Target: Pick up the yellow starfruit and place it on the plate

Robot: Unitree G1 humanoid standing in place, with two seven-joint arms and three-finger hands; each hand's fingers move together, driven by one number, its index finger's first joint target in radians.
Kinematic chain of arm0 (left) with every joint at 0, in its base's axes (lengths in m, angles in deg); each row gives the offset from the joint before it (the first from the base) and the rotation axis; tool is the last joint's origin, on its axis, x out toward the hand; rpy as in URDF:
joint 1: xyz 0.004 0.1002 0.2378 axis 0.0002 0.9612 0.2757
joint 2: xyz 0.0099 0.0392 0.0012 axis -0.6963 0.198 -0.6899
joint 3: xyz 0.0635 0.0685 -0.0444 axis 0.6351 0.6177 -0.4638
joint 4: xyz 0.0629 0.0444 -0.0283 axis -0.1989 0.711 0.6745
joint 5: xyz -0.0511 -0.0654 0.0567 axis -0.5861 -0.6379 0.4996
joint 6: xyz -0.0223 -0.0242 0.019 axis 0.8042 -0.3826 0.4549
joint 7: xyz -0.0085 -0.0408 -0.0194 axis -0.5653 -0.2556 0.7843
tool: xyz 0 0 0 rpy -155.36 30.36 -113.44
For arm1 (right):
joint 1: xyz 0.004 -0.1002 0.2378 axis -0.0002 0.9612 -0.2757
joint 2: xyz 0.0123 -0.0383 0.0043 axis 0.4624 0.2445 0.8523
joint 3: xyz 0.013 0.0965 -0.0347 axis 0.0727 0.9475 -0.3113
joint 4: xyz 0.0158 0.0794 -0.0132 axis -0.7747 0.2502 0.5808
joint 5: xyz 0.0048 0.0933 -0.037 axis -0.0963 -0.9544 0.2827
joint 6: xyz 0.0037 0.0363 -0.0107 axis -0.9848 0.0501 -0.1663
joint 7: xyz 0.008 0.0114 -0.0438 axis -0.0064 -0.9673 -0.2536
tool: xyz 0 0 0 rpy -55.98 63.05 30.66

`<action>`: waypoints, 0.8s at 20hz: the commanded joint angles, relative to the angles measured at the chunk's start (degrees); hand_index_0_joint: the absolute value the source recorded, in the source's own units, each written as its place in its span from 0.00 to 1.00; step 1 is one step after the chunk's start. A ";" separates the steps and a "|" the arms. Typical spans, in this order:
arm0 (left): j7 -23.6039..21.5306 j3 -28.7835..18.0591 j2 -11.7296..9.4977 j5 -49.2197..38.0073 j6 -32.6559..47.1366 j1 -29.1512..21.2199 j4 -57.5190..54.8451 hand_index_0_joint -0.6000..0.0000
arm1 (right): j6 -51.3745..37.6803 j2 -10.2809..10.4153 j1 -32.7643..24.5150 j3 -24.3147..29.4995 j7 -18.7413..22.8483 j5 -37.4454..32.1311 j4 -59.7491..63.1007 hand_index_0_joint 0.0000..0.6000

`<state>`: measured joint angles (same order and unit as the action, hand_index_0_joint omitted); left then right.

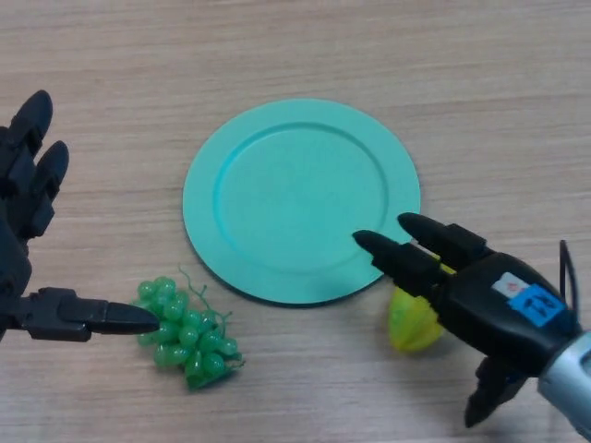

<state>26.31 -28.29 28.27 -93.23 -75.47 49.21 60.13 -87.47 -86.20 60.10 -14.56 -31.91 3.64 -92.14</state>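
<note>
The yellow starfruit (412, 325) lies on the wooden table just off the lower right rim of the teal plate (301, 198), partly hidden under my right hand. My right hand (489, 300) reaches in from the lower right and sits over the fruit. Its fingers stretch straight toward the plate's edge and its thumb hangs down behind, not curled round the fruit. The plate holds nothing. My left hand (28, 203) rests open at the left edge.
A bunch of green grapes (187, 332) lies below the plate's lower left rim, with my left thumb pointing toward it from well above. The wooden table (462, 83) spreads bare beyond the plate.
</note>
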 commanded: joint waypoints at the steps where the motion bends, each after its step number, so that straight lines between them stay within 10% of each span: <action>1: 0.38 -4.42 -1.68 -1.60 6.02 -0.83 -3.19 1.00 | -6.13 -1.06 -3.32 1.42 6.56 -0.61 -0.53 0.00; 7: -0.16 -4.68 -1.56 -1.60 7.88 -0.50 -2.15 1.00 | -8.84 -1.39 -8.05 0.34 12.35 5.87 7.16 0.00; 12: -0.28 -4.98 -1.70 -2.18 7.67 -0.49 -1.47 1.00 | -8.95 -2.30 -9.61 1.45 13.60 6.70 10.26 1.00; 16: 0.57 -4.92 -2.19 -2.09 5.35 -0.75 -1.53 1.00 | -3.75 -1.02 -9.55 2.26 15.08 -1.78 9.15 1.00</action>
<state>26.31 -28.35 28.37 -93.24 -75.46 49.89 61.11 -89.58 -86.77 52.96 -16.67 -22.48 8.19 -79.37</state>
